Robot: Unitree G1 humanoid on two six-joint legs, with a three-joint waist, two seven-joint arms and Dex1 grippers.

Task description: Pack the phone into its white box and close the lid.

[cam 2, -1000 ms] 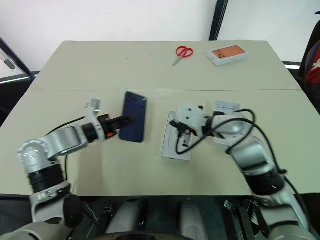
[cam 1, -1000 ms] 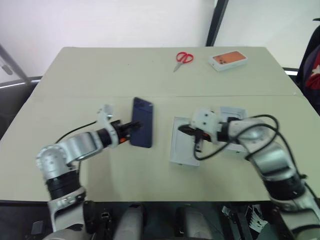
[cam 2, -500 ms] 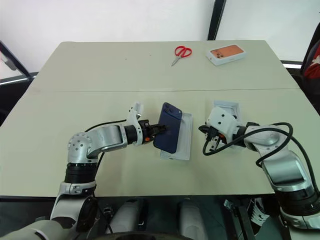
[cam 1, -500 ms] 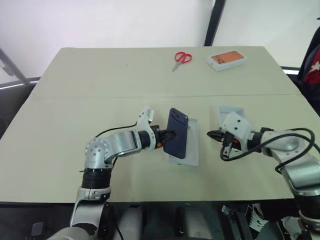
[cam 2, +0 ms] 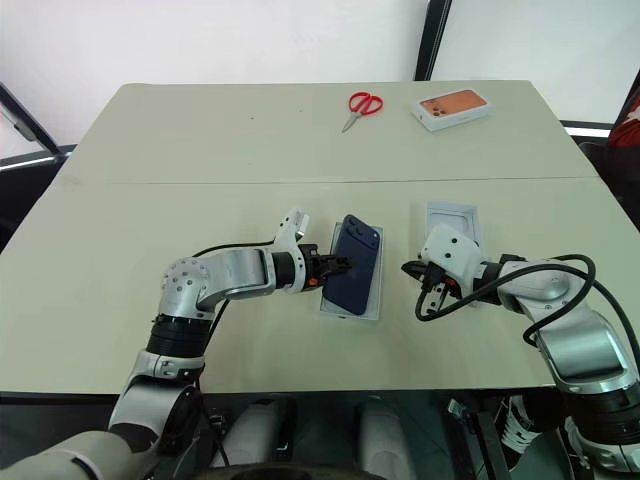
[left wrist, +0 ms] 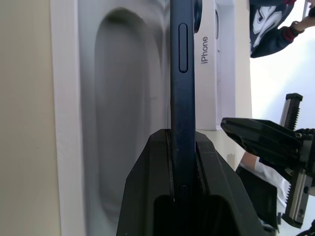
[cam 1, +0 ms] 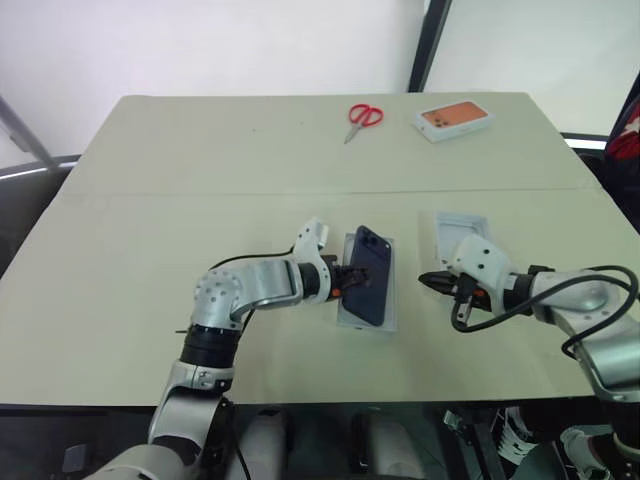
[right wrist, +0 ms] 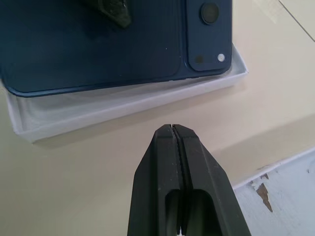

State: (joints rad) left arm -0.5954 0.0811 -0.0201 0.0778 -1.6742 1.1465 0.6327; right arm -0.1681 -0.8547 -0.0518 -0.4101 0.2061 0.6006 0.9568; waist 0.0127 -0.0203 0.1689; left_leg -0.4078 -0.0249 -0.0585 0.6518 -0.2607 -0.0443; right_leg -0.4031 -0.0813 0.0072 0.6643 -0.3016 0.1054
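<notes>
You are seeing the left gripper (cam 1: 342, 283) holding the phone (cam 1: 368, 275) by its edge, tilted over the white box (cam 1: 391, 315) near the middle of the table (cam 1: 150, 220). The right gripper (cam 1: 428, 281) is hovering just beside the box, fingers pressed together, in front of the lid (cam 1: 455, 227). Red scissors (cam 1: 364, 119) and an orange-pictured box (cam 1: 455, 119) are lying at the far edge.

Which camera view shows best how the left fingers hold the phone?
The left wrist view: both fingers clamp the phone by its faces, edge-on over the white box. Both eye views show the grip from above; the right wrist view shows the phone's back and one fingertip.
</notes>
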